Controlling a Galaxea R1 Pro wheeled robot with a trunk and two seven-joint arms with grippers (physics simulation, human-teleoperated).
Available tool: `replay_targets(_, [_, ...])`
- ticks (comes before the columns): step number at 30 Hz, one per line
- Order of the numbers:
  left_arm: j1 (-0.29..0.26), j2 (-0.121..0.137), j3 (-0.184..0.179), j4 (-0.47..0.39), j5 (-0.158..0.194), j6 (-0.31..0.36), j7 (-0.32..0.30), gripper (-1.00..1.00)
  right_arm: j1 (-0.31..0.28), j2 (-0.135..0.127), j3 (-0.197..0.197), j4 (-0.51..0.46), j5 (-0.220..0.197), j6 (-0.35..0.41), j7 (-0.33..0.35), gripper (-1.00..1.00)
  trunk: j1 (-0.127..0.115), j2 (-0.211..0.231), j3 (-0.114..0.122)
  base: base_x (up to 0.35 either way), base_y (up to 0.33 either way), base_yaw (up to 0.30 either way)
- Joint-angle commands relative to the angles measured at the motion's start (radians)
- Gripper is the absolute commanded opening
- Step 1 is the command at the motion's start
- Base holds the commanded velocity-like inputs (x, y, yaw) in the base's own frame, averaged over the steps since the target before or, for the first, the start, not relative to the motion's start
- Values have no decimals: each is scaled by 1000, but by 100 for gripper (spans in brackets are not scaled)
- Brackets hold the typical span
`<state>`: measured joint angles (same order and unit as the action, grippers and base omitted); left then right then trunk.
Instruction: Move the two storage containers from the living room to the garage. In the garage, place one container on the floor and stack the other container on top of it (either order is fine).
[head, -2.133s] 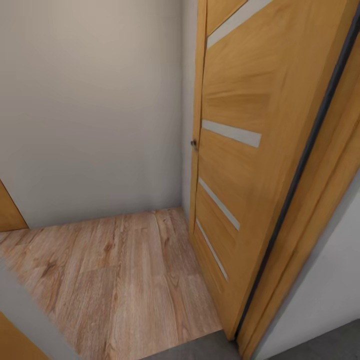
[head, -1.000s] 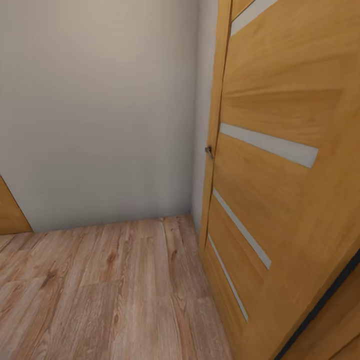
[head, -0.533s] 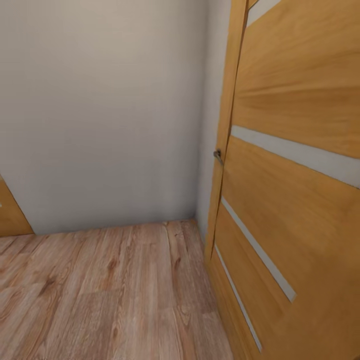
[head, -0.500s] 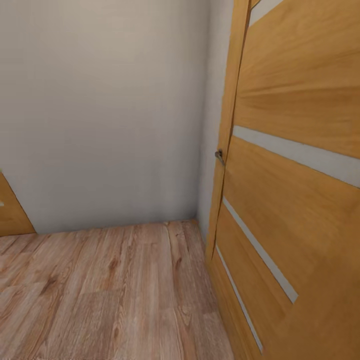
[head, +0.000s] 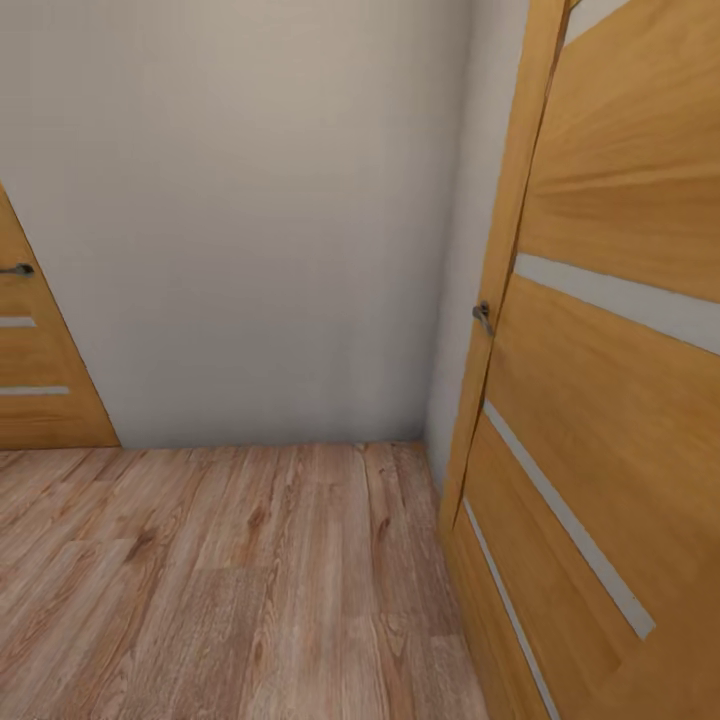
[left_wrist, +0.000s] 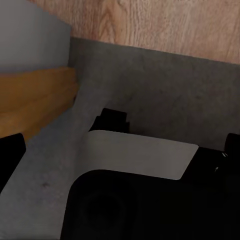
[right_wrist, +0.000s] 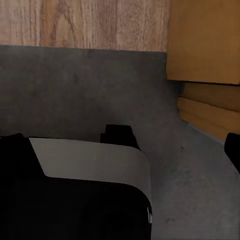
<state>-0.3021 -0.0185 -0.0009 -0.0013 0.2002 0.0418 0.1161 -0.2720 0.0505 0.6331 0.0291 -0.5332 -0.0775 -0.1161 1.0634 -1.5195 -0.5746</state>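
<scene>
scene: open wood-panelled door (head: 610, 420) close on the right, cream wall (head: 250, 220) beyond it, wood-plank flooring (head: 220, 590) at its foot | containers: not seen here | grippers: state cannot be told, fingers perhaps the dark edges | risk: base clipping the door leaf
</scene>
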Motion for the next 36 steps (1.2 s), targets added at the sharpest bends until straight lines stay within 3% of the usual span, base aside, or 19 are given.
replay_targets(1, [-1,0,-1,0,6,3,2,100,-1,1,8,3,-8,-5,-1,100,0,0,-1,117,0,30])
replay_targets(14, [0,1,-1,0,5,3,3,100,-1,3,10,3,-7,-5,-1,100,0,0,-1,267,0,3])
replay_targets(23, [0,0,-1,0,7,4,4,100,-1,3,10,3,-7,-5,-1,100,0,0,-1,28,-3,0])
replay_targets(36, [0,1,-1,0,8,4,4,100,-1,2,10,3,-5,-5,-1,100,0,0,-1,0,-147,17])
